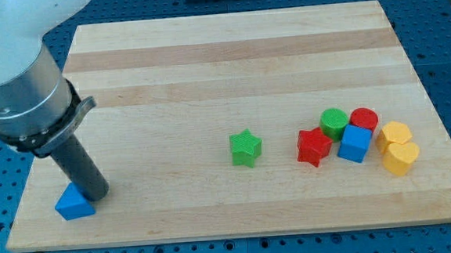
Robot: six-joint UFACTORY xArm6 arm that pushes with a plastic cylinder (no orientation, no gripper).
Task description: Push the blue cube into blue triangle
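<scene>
The blue cube [355,144] sits at the view's right in a cluster of blocks, touching the red star [314,146] on its left and the red cylinder [364,120] above it. The blue triangle [74,203] lies near the board's bottom-left corner. My tip [96,194] rests on the board right against the triangle's upper right side, far to the left of the cube. The rod and the arm's grey body rise toward the view's top left.
A green star [246,148] lies mid-board between triangle and cube. A green cylinder [334,122], a yellow hexagon-like block [395,134] and a yellow heart [401,158] crowd the cube's cluster. The wooden board [228,48] ends just below the triangle.
</scene>
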